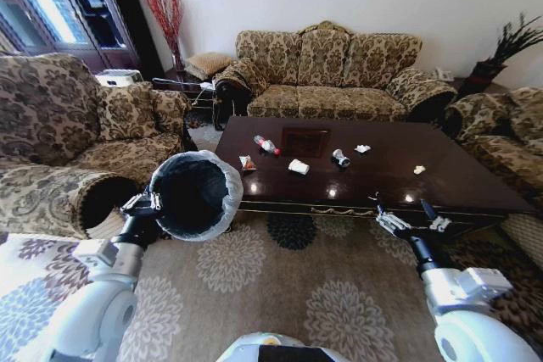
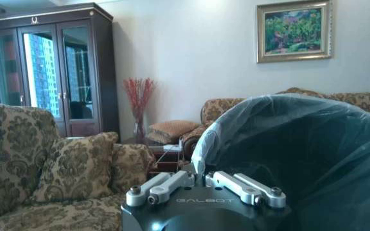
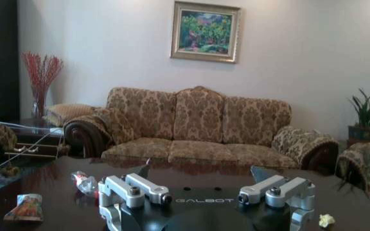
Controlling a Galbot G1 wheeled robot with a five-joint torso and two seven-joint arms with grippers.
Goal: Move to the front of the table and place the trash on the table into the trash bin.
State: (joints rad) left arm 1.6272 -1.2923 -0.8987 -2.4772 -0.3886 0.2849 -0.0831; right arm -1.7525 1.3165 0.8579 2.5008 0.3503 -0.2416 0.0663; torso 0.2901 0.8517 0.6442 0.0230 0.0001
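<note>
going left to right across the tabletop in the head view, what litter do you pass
orange snack wrapper → clear bottle with red cap → white crumpled paper → crushed silver can → small white scrap → yellowish paper bit

Table point(image 1: 441, 177) glossy dark brown; trash bin point(image 1: 192, 195) black, whitish liner; sofa point(image 1: 327, 74) tan floral.

The word "GALBOT" stands in pale letters on the dark housing of the left gripper point(image 2: 205, 188), below its finger linkages. The same "GALBOT" mark stands on the right gripper point(image 3: 205, 179), between its two finger linkages.
</note>
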